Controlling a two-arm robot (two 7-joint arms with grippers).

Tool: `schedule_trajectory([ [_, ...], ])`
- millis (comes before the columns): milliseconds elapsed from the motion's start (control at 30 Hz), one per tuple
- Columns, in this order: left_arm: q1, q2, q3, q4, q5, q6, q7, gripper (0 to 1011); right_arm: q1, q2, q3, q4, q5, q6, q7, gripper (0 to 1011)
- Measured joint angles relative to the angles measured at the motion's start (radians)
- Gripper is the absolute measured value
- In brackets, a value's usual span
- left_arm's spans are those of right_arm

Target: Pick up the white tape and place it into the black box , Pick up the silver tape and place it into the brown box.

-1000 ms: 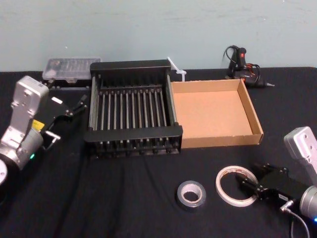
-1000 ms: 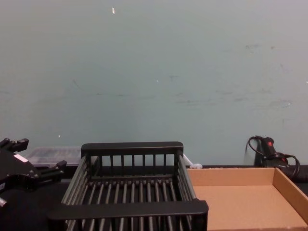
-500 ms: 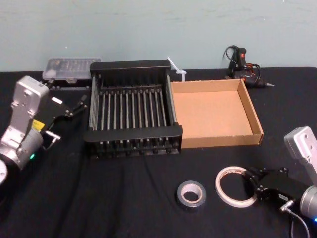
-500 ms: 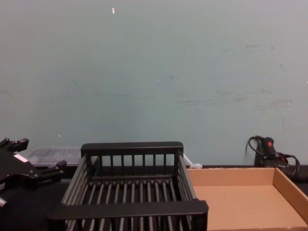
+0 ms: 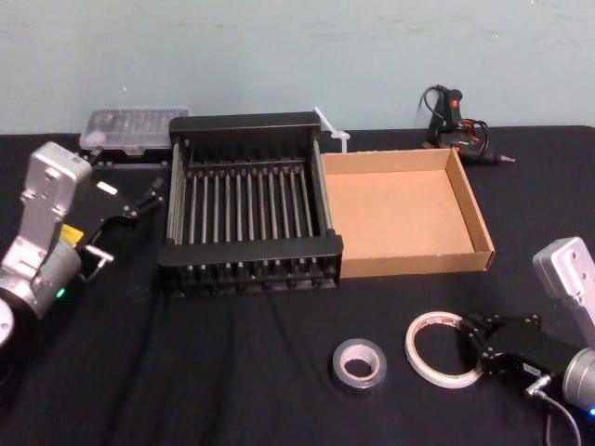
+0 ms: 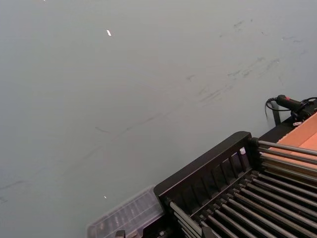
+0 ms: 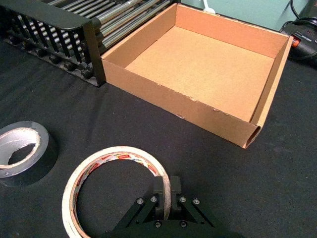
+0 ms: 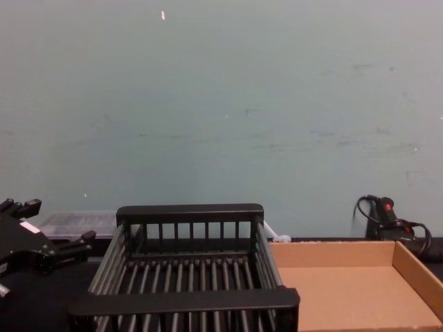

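Black tabletop (image 5: 232, 372) carrying white tape (image 5: 412, 348) flat, just beside silver tape (image 5: 361, 379). Right gripper (image 7: 165, 187) pinching ring's wall, lift not yet begun. Left gripper (image 5: 125, 223) hanging spread beside black box (image 5: 249, 249). Black box and brown box (image 5: 409, 263) waiting; both placements remaining.

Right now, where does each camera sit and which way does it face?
Head view: up high, looking down on the table; left tool parked beside the black box, right tool pinching the white tape.
Chest view: low, facing the wall across black box and brown box; left tool lower left.
Left wrist view: faces the wall over the black box's corner.
Right wrist view: looks along its tool at the white tape, silver tape, brown box.
Shared: head and right wrist views both show the pinched tape.
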Motion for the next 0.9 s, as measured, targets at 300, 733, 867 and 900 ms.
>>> schedule_trajectory([
  [300,0.0,0.0,0.0,0.0,0.0,0.0,0.0,1001,-0.004,-0.005,0.017,-0.006,0.008,-0.004,0.014,80],
  [733,0.0,0.0,0.0,0.0,0.0,0.0,0.0,1001,0.013,-0.026,0.065,-0.049,0.056,0.006,-0.003,80],
  [867,0.0,0.0,0.0,0.0,0.0,0.0,0.0,1002,0.055,-0.044,0.059,-0.035,0.052,0.006,-0.019,80],
  [900,0.0,0.0,0.0,0.0,0.0,0.0,0.0,1001,0.062,-0.047,0.056,-0.031,0.05,0.006,-0.022,80],
])
